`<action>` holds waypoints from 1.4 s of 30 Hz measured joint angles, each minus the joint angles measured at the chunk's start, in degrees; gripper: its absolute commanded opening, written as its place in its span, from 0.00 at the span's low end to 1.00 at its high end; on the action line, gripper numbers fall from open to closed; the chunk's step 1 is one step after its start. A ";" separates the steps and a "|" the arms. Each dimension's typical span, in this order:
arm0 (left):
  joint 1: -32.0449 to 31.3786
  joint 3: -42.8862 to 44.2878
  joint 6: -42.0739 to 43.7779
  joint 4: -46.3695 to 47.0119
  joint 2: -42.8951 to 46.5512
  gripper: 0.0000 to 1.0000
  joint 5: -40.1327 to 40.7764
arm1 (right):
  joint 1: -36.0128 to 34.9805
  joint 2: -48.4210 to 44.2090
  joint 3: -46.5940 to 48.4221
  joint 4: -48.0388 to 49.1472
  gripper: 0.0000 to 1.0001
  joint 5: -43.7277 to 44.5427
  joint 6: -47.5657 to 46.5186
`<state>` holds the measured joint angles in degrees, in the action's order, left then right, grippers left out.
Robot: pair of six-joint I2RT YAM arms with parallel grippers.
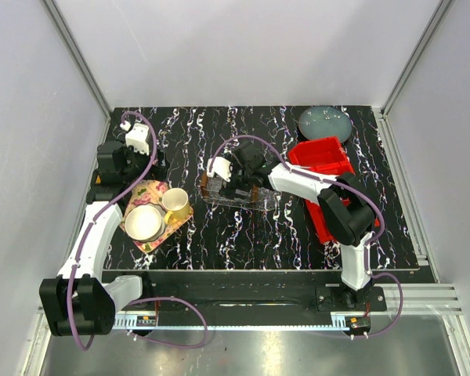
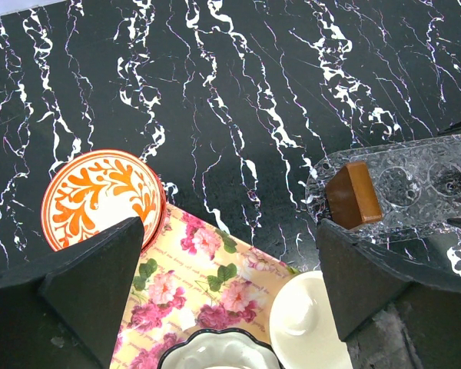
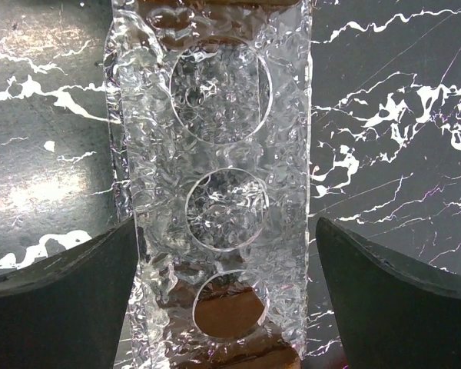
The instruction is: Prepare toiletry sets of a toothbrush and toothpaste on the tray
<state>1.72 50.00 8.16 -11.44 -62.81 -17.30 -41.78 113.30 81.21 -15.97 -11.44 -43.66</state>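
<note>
The right gripper [image 3: 229, 265] hangs over the small rectangular clear ribbed plastic tray [image 3: 215, 154] with brown end handles, jaws fully apart, one finger outside each long wall, holding nothing; the tray is empty. The left gripper [image 2: 230, 257] is likewise spread and empty. The toothbrush and toothpaste appear in no view; probably seek them in the red plastic compartment bin [image 1: 323, 157]; raise vertically first, lest a finger drag the tray.

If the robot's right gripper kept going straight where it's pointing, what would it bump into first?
Most likely the clear tray. The right gripper points down at it, and the tray shows right between its open jaws, so it lies in the way. I can't tell how far off it is.
</note>
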 measured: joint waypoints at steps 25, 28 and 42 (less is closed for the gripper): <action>0.00 0.00 -0.42 0.96 0.00 0.99 -0.83 | 0.48 -13.44 1.68 -6.19 0.77 3.06 11.63; 0.00 0.00 -0.70 1.29 -0.04 0.99 -1.14 | 1.95 -14.21 1.68 -6.19 0.65 4.87 13.53; 0.00 0.00 -0.74 2.10 -0.09 0.99 -1.86 | 13.42 -9.42 1.81 -6.25 0.41 7.48 22.05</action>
<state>1.72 50.00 7.42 -9.34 -62.89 -19.16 -28.36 103.88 83.02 -22.22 -3.97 -21.61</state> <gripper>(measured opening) 0.987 0.437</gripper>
